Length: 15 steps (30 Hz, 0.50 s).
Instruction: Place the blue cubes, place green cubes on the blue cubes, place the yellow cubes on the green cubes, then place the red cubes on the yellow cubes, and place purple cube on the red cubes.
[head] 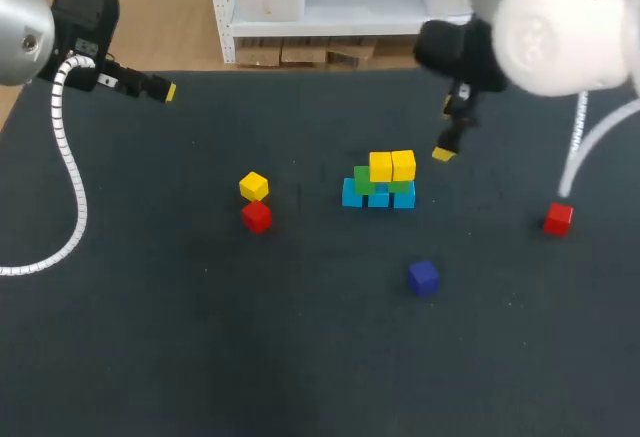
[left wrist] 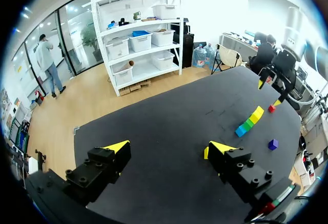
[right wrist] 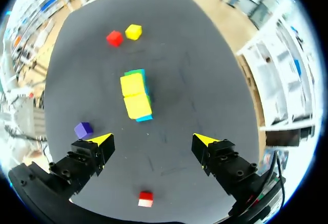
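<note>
**Right gripper** [right wrist: 152,139]: its fingers are standing spread wide and gripping nothing. It is hanging above the table [head: 150,337].

**Stack** [left wrist: 249,121]: this is sitting just ahead of the right gripper, in line with the gap between its fingers.
- Blue cubes [head: 378,198] are forming the bottom row on the table.
- Green cubes [head: 362,179] are resting on the blue ones.
- Two yellow cubes [right wrist: 134,96] are lying side by side on top, touching each other.

**Purple cube** [right wrist: 83,129]: it is lying on the table just beside one finger of the right gripper, apart from the stack.

**Near red cube** [right wrist: 145,199]: it is lying on the table beneath the right gripper, behind its fingertips.

**Loose yellow cube** [right wrist: 134,31] and **far red cube** [right wrist: 114,38]: both are sitting well ahead of the right gripper, beyond the stack. They are just beside each other, and whether they are touching cannot be told.

**Left gripper** [left wrist: 169,147]: its fingers are also standing spread wide, with nothing between them. It is hovering over the table near an edge. The stack and the purple cube are lying well ahead of it, and the right gripper is hanging beyond the stack.
</note>
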Each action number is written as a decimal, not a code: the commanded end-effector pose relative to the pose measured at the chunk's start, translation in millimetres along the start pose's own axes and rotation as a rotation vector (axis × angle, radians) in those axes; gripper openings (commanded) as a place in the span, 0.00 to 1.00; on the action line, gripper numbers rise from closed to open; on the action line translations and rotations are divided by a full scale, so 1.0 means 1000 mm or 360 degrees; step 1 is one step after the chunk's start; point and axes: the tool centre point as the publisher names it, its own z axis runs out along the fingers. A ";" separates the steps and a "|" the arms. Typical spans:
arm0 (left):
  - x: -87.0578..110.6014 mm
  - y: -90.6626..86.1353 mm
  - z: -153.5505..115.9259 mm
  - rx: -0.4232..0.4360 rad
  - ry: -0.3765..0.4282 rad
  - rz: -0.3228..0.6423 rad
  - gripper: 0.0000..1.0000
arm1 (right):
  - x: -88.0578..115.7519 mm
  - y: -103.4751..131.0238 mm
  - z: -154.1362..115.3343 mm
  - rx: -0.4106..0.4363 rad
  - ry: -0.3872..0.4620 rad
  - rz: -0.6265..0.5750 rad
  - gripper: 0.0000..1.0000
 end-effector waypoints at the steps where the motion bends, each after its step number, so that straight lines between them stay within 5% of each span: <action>1: 0.001 0.002 0.000 0.0012 -0.0005 0.0003 1.00 | 0.027 -0.002 -0.014 0.0112 -0.0244 0.0123 1.00; 15: 0.001 0.002 0.000 0.0012 -0.0005 0.0003 1.00 | 0.084 -0.047 -0.061 0.0385 -0.0484 0.0536 1.00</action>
